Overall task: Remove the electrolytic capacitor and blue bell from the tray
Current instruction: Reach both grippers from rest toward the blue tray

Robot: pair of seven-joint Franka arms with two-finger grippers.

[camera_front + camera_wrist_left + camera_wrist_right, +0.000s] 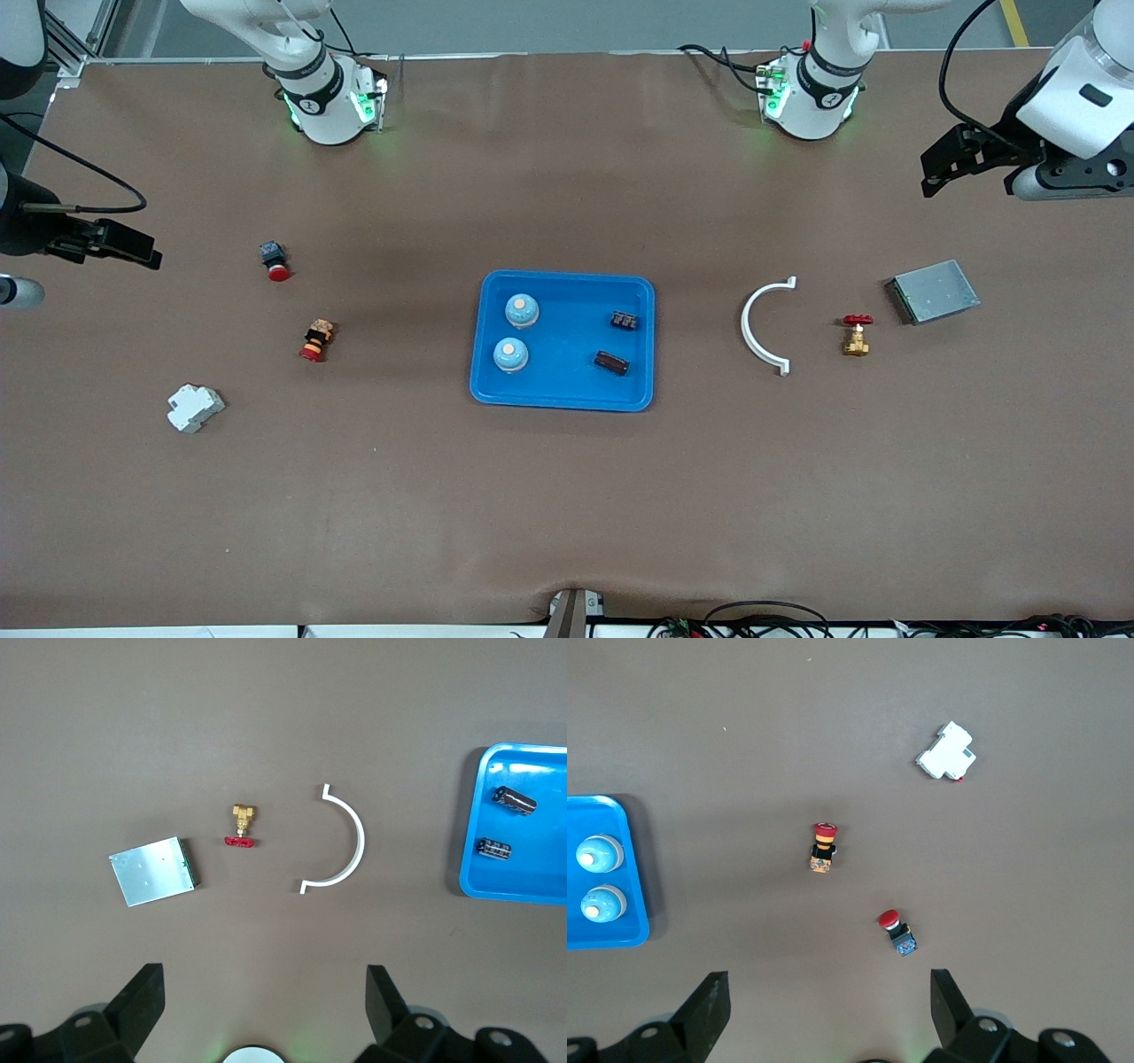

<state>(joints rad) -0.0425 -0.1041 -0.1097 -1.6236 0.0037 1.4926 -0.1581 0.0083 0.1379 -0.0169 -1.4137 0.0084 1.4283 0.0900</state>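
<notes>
Nothing lifted yet: inside the blue tray (pixel 563 282), two blue bells (pixel 522 311) sit toward the right arm's end, two electrolytic capacitors (pixel 611 361) toward the left arm's. The left gripper (pixel 261 992) and right gripper (pixel 828 997) wait off either end of the tray, fingers spread. Next call: each reaches in.

A robotics lab: two arm bases (pixel 323 106) bolted to a paper-covered table (pixel 567 496).

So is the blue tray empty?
No. The tray holds two blue bells and two dark capacitors.
</notes>
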